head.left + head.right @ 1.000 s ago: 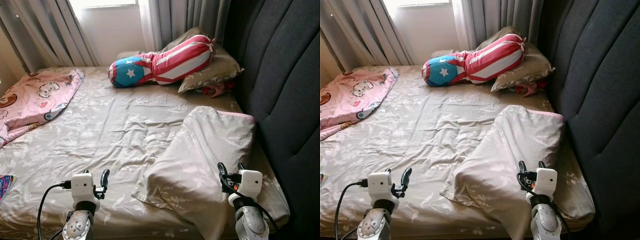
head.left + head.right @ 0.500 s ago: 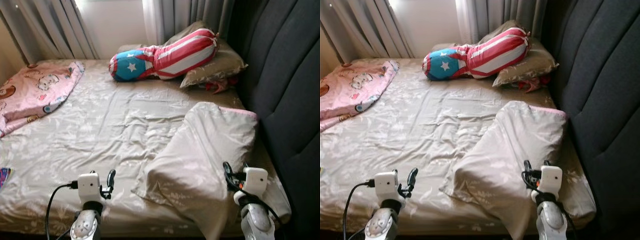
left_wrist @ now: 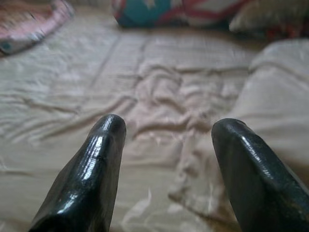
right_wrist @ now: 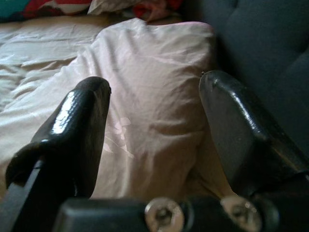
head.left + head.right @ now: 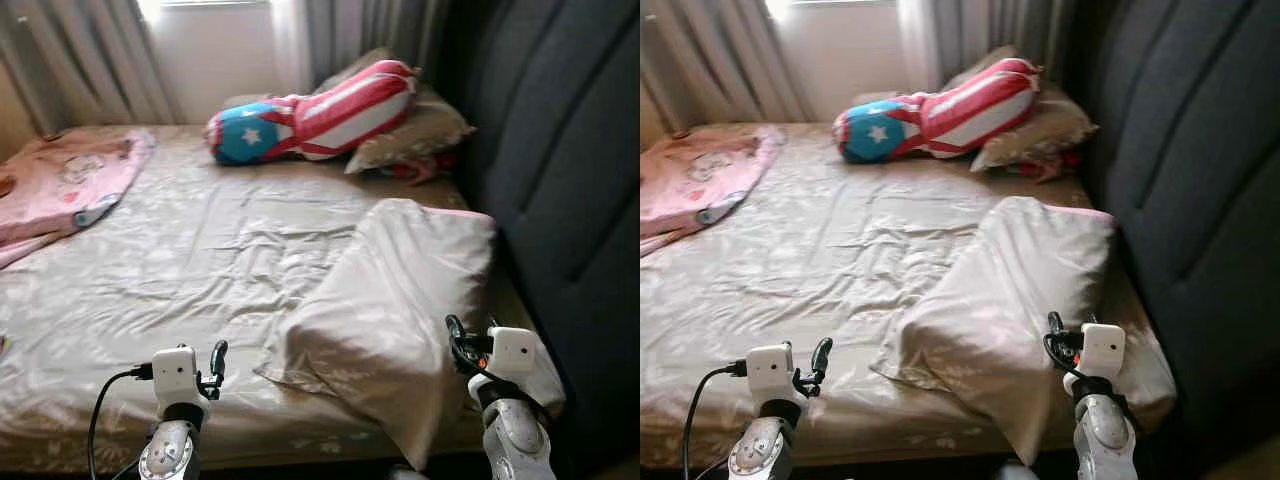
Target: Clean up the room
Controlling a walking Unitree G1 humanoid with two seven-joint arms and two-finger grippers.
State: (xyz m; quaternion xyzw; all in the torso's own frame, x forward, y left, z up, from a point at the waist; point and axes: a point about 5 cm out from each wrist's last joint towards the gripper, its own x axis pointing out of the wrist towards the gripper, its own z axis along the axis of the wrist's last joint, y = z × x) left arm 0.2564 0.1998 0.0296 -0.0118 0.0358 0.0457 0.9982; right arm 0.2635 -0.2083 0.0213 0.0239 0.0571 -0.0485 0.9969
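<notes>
A wide bed [image 5: 200, 260] under a rumpled beige floral sheet stands against a dark padded headboard [image 5: 560, 150], with grey curtains [image 5: 90, 60] and a bright window at its far end.

Nearest the camera, the left gripper [image 5: 217, 358] hangs over the bed's near edge, its two black fingers [image 3: 91, 169] spread apart with nothing between them. The right gripper [image 5: 457, 340] is also spread and empty, just beside the near corner of the big beige pillow [image 5: 400, 300], which lies askew on the headboard side of the bed and hangs partly over the edge.

Farther up the bed, a pink cartoon-print blanket [image 5: 60, 185] is bunched at the side opposite the headboard. At the far end, a striped star bolster [image 5: 310, 115] leans on a second beige pillow [image 5: 410, 135], with something red [image 5: 420, 168] tucked beside it against the headboard.

The likely risk is the big pillow. It is soft and overhanging, so a pinch on the loose case alone could let it slip to the floor. The sheet is loose too, and a low reach could snag it and drag wrinkles across the bed. The view is slightly blurred, so aiming now could miss.
</notes>
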